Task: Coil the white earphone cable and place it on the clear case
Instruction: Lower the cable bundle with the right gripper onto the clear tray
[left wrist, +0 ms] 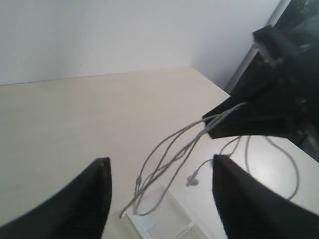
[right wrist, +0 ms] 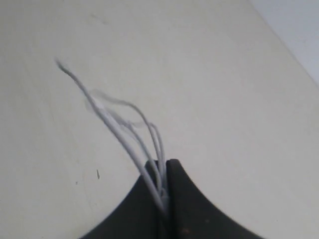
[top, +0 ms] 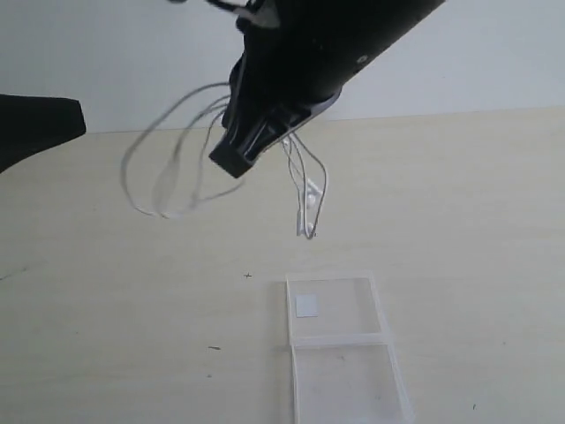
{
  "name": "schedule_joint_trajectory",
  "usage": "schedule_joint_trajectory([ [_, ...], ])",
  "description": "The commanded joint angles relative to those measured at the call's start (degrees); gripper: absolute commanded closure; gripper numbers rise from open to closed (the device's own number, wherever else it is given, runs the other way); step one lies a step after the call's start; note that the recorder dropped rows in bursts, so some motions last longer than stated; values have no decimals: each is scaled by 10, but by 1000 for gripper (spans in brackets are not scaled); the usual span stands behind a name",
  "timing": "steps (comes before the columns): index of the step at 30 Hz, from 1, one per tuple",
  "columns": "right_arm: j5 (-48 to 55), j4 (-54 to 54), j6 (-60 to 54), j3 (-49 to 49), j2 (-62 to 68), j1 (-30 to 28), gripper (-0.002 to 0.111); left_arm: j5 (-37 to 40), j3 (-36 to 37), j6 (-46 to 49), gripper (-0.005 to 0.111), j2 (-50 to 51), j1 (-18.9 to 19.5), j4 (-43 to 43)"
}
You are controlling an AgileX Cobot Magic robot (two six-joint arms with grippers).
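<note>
My right gripper [top: 231, 161] hangs high over the table, shut on a bundle of the white earphone cable [top: 168, 150]. Loops sag out to its left and a shorter bunch [top: 309, 190] dangles to its right, ending well above the table. In the right wrist view the strands [right wrist: 119, 124] fan out from the closed gripper [right wrist: 164, 167]. The clear case [top: 385, 353] lies open and flat at the front, a white sticker [top: 306, 306] on its far panel. My left gripper [left wrist: 160, 160] is open and holds nothing; it looks at the hanging cable [left wrist: 164, 167], an earbud [left wrist: 192, 179] and the case [left wrist: 164, 221] below.
A black part of the left arm [top: 35, 128] reaches in at the left edge of the exterior view. The pale wooden table [top: 132, 336] runs back to a white wall [top: 494, 53]. In the left wrist view the right arm's black body [left wrist: 269, 99] is close by.
</note>
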Motion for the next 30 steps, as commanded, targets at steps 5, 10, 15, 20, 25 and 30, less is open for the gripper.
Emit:
schedule_joint_trajectory([
  [5, 3, -34, 9, -4, 63, -2, 108, -9, 3, 3, 50, 1, 2, 3],
  [10, 45, -37, 52, -4, 47, -2, 108, 30, 3, -18, 73, 1, 2, 57],
  [15, 112, -42, 113, -4, 14, -2, 108, 39, 7, -15, 106, 1, 3, 62],
  [20, 227, -91, 234, -4, -13, -2, 108, 86, 30, -15, 107, 1, 3, 62],
  [25, 227, -136, 385, 4, -25, -2, 108, 158, 69, -37, 107, 1, 3, 62],
  [30, 227, -148, 495, 4, -11, -2, 108, 187, 103, -46, 107, 1, 3, 62],
])
